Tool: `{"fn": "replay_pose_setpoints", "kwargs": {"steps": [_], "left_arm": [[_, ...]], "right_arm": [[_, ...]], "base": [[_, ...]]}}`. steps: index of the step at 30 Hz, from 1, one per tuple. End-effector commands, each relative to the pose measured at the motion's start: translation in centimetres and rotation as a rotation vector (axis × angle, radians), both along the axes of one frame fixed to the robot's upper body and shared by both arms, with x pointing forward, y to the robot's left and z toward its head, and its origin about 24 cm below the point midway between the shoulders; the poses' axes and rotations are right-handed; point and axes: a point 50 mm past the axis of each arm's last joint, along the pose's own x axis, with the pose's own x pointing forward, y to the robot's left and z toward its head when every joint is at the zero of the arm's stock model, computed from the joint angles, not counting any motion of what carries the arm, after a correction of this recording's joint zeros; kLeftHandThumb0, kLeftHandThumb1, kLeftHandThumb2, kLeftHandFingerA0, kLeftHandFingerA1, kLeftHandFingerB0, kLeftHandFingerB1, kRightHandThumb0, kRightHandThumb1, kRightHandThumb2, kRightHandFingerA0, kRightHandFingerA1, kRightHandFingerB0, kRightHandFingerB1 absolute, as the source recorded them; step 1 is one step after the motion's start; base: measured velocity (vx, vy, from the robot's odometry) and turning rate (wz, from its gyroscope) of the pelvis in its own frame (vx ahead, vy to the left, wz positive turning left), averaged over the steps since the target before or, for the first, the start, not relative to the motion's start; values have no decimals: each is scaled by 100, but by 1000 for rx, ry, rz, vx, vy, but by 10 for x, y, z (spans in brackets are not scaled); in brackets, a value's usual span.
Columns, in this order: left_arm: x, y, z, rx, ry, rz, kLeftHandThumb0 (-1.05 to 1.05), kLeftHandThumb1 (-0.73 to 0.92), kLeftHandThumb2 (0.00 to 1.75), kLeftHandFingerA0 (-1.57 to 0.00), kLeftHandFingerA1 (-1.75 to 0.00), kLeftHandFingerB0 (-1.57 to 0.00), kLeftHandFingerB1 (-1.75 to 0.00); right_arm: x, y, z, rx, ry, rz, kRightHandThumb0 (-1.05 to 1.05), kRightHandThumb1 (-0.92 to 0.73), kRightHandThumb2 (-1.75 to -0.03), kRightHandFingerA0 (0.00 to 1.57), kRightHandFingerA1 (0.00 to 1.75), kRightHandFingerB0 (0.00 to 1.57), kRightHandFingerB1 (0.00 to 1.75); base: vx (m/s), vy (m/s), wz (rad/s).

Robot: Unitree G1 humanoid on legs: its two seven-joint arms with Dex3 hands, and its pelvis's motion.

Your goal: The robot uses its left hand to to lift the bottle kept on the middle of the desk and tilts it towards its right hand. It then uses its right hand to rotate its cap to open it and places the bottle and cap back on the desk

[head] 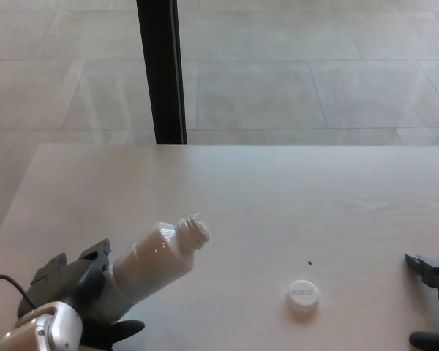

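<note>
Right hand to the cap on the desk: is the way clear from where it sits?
Probably yes. The cap lies alone on bare desk, with nothing between it and the right hand at the picture's edge. The left hand holds the bottle well off to the other side.

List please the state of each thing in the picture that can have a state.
Bottle: uncapped, tilted, held off the desk.
Cap: off the bottle, lying on the desk.
Left robot hand: shut on the bottle.
Right robot hand: open, holds nothing, at the picture's right edge.

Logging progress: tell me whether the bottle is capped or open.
Open: the bottle shows bare neck threads, and its cap lies apart on the desk.
</note>
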Motion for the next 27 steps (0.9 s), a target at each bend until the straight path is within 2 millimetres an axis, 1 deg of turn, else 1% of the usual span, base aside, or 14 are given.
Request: {"fn": "replay_pose_setpoints", "kwargs": {"steps": [1, 4, 5, 10, 11, 12, 13, 14, 15, 16, 17, 20, 25, 27], "left_arm": [[-3, 4, 1, -306, 106, 46, -103, 80, 64, 0, 0, 0, 0], [5, 8, 13, -287, 78, 46, -105, 92, 70, 0, 0, 0, 0], [11, 11, 23, -290, 48, 66, -103, 91, 102, 0, 0, 0, 0], [29, 17, 49, -131, -93, 72, -98, 92, 104, 0, 0, 0, 0], [30, 17, 51, -129, -129, 88, -95, 92, 131, 0, -35, 0, -14], [31, 16, 53, -141, -169, 107, -86, 92, 89, 0, 0, -8, -28], [30, 15, 57, -271, -271, 179, -82, 92, 79, 0, 0, -11, -31], [31, 15, 58, -321, -294, 201, -82, 92, 79, 0, 0, -11, -31], [31, 16, 62, -476, -317, 185, -98, 88, 116, 0, -27, 0, -5], [31, 19, 66, -559, -337, 180, -76, 92, 92, 0, 0, 0, 0], [32, 23, 68, -586, -344, 182, -95, 91, 121, 0, -24, 0, -9], [33, 33, 71, -583, -342, 183, -101, 92, 124, 0, -18, 0, -3], [13, 74, 77, -815, -334, 253, -100, 92, 125, 0, -23, 0, -8], [-17, 112, 71, -886, -386, 345, -105, 88, 125, 0, -27, 0, -3]], "right_arm": [[-7, -18, 3, 30, 20, -93, -105, -77, -63, 0, 0, 0, 0], [-8, -19, 3, 44, 3, -105, -105, -78, -64, 0, 0, 0, 0], [-8, -19, 3, 45, -3, -109, -105, -79, -65, 0, 0, 0, 0], [-12, -22, 3, 55, -18, -122, -103, -66, -87, 0, 0, 0, 1], [-12, -22, 4, 55, -19, -122, -104, -67, -87, 0, 0, 0, 2], [-12, -23, 4, 61, -21, -124, -105, -67, -86, 0, 0, 0, 2], [-13, -24, 5, 76, -30, -128, -102, -61, -87, 0, 0, 0, 0], [-12, -24, 5, 79, -34, -129, -102, -61, -87, 0, 0, 0, 0], [-12, -25, 5, 85, -33, -134, -105, -78, -64, 0, 0, 0, 4], [-12, -25, 5, 91, -33, -138, -105, -77, -64, 0, 0, 0, 5], [-13, -25, 4, 96, -35, -139, -105, -77, -64, 0, 0, 0, 8], [-14, -25, 3, 101, -37, -137, -103, -60, -87, 0, 0, 0, 0], [-22, -41, 20, 193, -83, -192, -105, -63, -105, 0, 21, 0, 6], [-32, -68, 45, 318, -174, -278, -103, -61, -91, 0, 0, 0, 5]], "base": [[0, 0, 0], [0, 0, 0], [0, 0, 0], [0, 0, 1], [0, 0, 0], [0, 0, 0], [0, 0, 0], [0, 0, 0], [0, 0, 0], [0, 0, 0], [0, 0, 0], [0, 0, 0], [0, 0, 0], [0, 0, 0]]}}
